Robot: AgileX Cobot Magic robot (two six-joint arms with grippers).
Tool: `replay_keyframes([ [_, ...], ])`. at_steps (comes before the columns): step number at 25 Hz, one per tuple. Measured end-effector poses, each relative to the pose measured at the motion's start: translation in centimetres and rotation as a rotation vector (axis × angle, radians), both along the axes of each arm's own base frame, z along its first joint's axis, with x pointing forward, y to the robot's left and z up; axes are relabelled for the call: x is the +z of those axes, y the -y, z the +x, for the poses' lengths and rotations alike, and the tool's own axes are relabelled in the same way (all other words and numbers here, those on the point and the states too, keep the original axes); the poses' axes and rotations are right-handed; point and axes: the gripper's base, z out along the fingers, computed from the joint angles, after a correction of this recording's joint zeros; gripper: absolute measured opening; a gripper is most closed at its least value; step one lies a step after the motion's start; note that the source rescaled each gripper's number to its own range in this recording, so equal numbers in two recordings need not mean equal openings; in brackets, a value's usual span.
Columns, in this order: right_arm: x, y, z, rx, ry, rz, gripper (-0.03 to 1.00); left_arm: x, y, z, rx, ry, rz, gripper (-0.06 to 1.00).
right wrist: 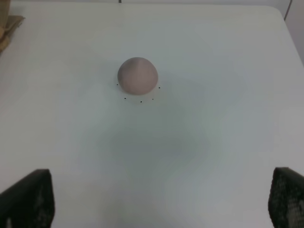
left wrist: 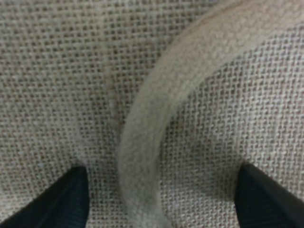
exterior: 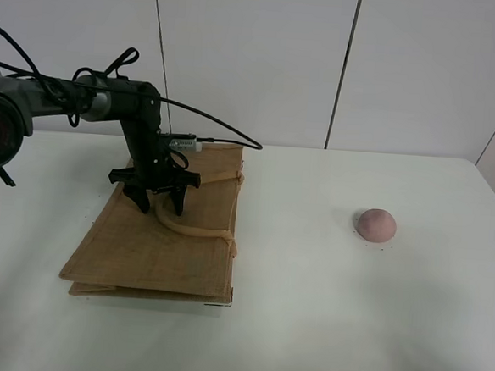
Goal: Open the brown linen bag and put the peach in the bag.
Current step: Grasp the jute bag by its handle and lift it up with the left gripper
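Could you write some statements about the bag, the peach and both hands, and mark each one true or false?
1. The tan-brown woven linen bag lies flat on the white table. True.
2. The small dusty pink round peach is inside the bag. False: it sits on the table, apart from the bag.
3. The left hand is open, its fingers on either side of a light-tan rolled handle. True.
4. The right hand holds the peach. False: it is open, and the peach lies apart from it.
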Motion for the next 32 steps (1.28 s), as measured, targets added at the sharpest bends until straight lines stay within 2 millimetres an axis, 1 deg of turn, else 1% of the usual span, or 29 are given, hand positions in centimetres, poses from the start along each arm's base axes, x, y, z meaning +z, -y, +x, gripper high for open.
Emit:
replay_keyframes([
  [8,0.0,0.0,0.0,0.000,0.000,0.000,1.00,0.0,0.0,0.0,-0.013,0.001,0.000,0.99],
  [9,0.0,0.0,0.0,0.000,0.000,0.000,1.00,0.0,0.0,0.0,-0.016,0.001,0.000,0.97],
  [12,0.0,0.0,0.0,0.000,0.000,0.000,1.00,0.0,0.0,0.0,-0.022,0.006,0.004,0.85],
  [15,0.0,0.0,0.0,0.000,0.000,0.000,1.00,0.0,0.0,0.1,-0.023,0.013,0.003,0.65],
  [16,0.0,0.0,0.0,0.000,0.000,0.000,1.00,0.0,0.0,0.1,-0.024,0.016,0.002,0.55],
  [20,0.0,0.0,0.0,0.000,0.000,0.000,1.00,0.0,0.0,0.1,-0.024,0.018,-0.001,0.01],
  [25,0.0,0.0,0.0,0.000,0.000,0.000,1.00,0.1,0.0,0.1,-0.024,0.011,0.000,0.00],
  [28,0.0,0.0,0.0,0.000,0.000,0.000,1.00,0.8,0.0,0.0,-0.032,-0.012,0.005,0.00],
  [30,0.0,0.0,0.0,0.000,0.000,0.000,1.00,2.0,0.0,0.0,-0.048,-0.021,0.007,0.00],
  [32,0.0,0.0,0.0,0.000,0.000,0.000,1.00,4.1,0.0,0.1,-0.054,0.005,-0.001,0.00],
])
